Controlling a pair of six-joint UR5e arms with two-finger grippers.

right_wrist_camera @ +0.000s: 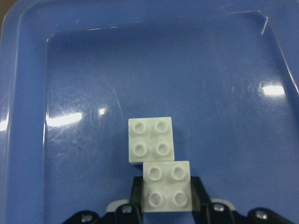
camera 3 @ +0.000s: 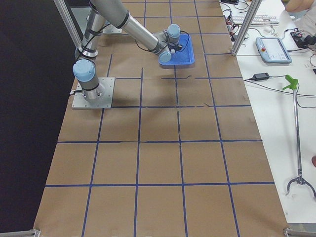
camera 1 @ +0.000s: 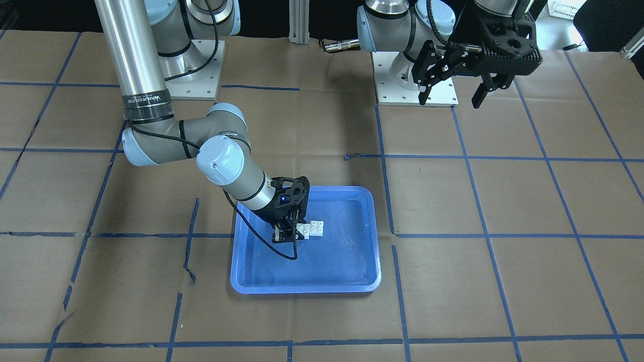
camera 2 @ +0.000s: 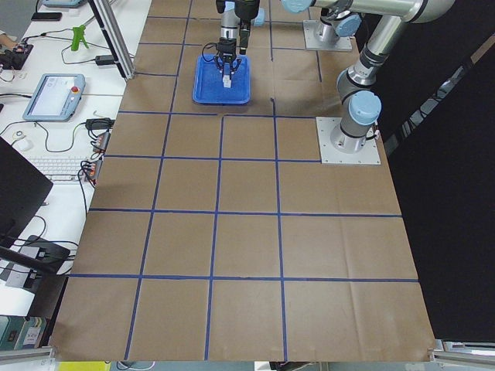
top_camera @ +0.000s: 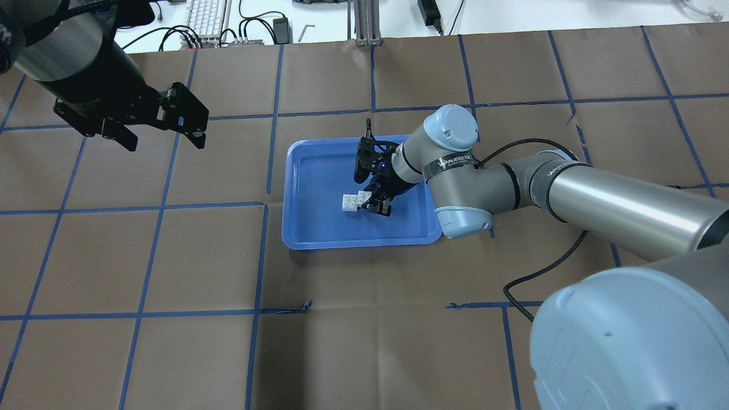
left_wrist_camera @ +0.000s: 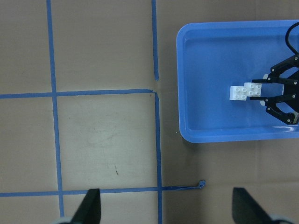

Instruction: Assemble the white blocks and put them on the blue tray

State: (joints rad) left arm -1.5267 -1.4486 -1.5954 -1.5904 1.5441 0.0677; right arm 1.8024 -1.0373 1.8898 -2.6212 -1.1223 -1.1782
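Two white blocks [camera 1: 312,229] are side by side, offset by a corner, low inside the blue tray [camera 1: 302,289]. In the right wrist view the near block [right_wrist_camera: 167,186] sits between my right gripper's fingers and the far block [right_wrist_camera: 150,139] sticks out ahead. My right gripper [camera 1: 294,234] is shut on the near block, as the overhead view [top_camera: 373,202] also shows. My left gripper [top_camera: 162,139] is open and empty, raised far to the tray's left. The left wrist view shows the blocks [left_wrist_camera: 245,91] and the tray [left_wrist_camera: 187,93] from above.
The table is covered with brown paper marked by a blue tape grid [top_camera: 267,205]. The arm base plates [camera 1: 415,80] stand at the robot's side. A keyboard and cables [top_camera: 205,17] lie beyond the far table edge.
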